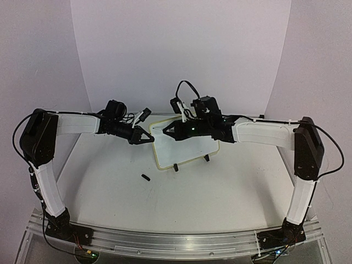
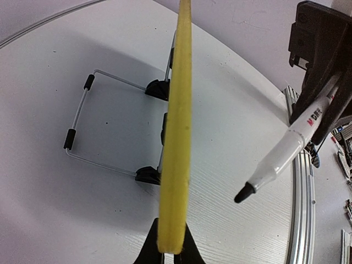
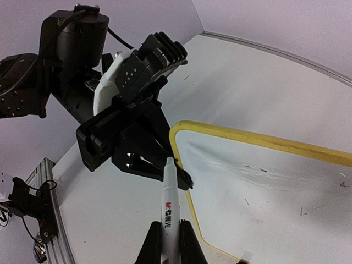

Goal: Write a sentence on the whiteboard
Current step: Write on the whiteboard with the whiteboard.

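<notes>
White table (image 1: pixel 220 187), black cap (image 1: pixel 146 177) near whiteboard (image 1: pixel 187 151); marker (image 3: pixel 169 214) uncapped

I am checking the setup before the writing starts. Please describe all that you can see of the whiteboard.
The whiteboard is a small white rectangle with rounded corners and a pale yellow rim, plastic by its look. It stands tilted on the table on two black clip feet, with a wire stand behind. Its face shows only faint smudges, no readable text. The left gripper is shut on its left edge. The marker tip is near but apart.
</notes>
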Robot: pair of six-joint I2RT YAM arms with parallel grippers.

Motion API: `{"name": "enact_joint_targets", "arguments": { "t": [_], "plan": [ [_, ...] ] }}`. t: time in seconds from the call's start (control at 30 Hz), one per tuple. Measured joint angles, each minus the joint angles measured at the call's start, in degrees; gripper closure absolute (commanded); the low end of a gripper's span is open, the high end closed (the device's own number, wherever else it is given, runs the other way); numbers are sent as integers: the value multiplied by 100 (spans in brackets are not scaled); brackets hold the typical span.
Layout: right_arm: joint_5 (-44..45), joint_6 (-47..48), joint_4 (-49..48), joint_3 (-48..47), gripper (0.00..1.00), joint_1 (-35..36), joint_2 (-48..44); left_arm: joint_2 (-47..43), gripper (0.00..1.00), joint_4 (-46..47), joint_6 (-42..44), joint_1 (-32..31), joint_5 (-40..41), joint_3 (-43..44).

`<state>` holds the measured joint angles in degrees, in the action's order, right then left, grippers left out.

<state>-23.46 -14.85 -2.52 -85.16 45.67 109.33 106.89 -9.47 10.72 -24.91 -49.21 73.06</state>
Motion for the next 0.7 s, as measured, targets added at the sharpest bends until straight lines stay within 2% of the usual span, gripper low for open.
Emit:
{"name": "enact_joint_targets", "arguments": {
  "t": [0.7],
  "plan": [
    [87,7,47,-254,100,0,254,0,100,-18,31,-2,0,0]
  ]
}}
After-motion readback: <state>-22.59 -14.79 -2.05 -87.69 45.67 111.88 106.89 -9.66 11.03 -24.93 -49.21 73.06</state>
